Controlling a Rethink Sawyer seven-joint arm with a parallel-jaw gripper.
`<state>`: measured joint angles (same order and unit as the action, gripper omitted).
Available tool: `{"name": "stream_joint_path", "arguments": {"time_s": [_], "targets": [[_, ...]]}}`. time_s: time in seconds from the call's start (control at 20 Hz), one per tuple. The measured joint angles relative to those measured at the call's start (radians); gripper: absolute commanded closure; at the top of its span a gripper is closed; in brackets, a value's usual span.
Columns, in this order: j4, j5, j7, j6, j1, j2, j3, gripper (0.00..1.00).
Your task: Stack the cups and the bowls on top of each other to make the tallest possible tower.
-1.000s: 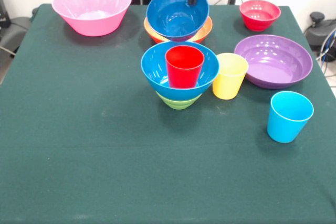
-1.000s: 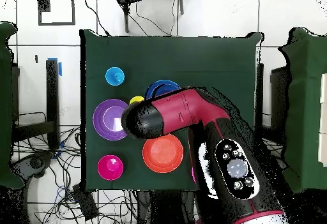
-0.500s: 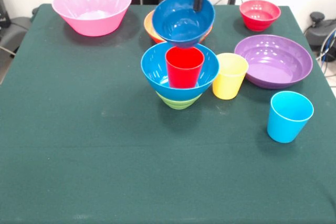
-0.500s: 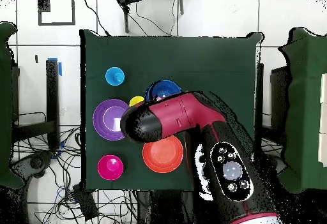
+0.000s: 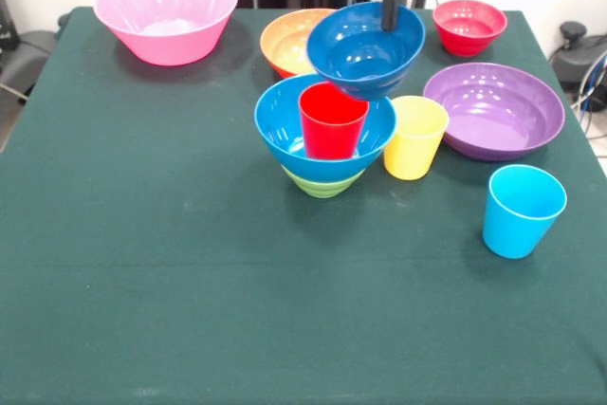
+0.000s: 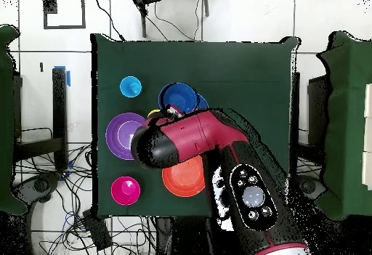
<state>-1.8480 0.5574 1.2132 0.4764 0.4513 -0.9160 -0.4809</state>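
no text, label, brand, number or sign can be read in either view: the bowls, the cups and the green surface [image 5: 142, 263] are plain, and the round buttons on the arm [image 6: 251, 197] in the overhead view carry marks too small to make out.

6 glossy round plastic bowls [image 5: 168, 12] are on the table, with 3 smooth tapered plastic cups [image 5: 522, 210].
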Motion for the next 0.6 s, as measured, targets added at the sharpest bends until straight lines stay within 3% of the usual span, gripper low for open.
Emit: {"name": "stream_joint_path", "arguments": {"time_s": [0.6], "targets": [[0.0,0.03,0.014,-0.028,-0.116,-0.04,0.125,1.0]]}}
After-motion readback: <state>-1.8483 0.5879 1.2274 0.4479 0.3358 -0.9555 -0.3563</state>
